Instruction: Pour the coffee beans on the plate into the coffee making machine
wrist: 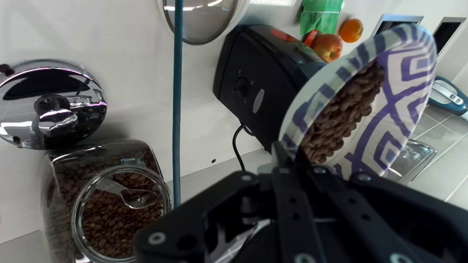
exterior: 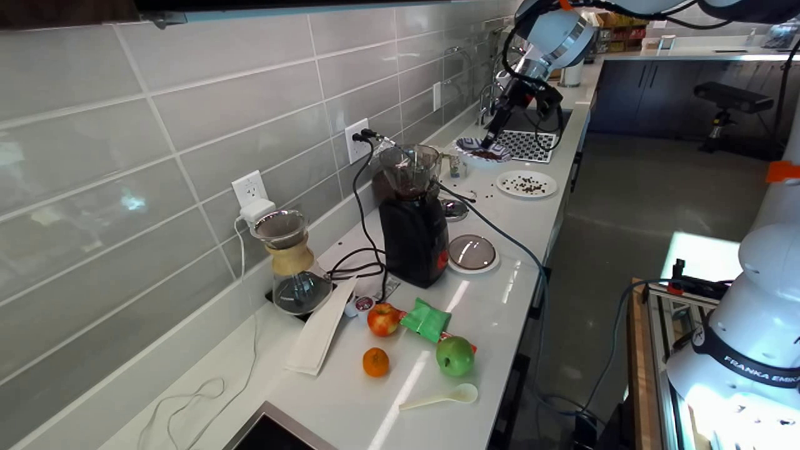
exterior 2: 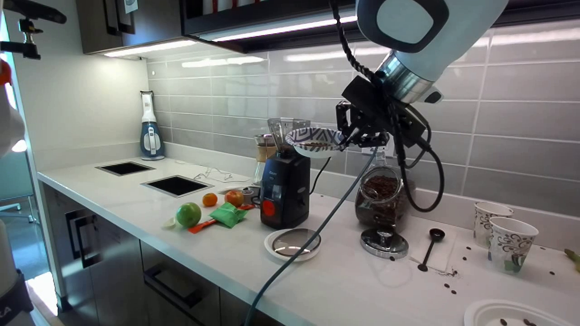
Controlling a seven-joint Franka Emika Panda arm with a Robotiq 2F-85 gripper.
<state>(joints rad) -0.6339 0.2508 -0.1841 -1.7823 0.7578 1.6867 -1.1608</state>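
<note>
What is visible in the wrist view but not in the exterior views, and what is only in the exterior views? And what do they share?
Only the wrist view shows: the clear spoon inside the glass jar; the jar itself also appears in an exterior view.
Only the exterior views show: the green apple and the plain white plate with scattered beans.
Both share: the gripper holding the patterned plate, the coffee beans in it, the black machine, the orange and the red apple.
</note>
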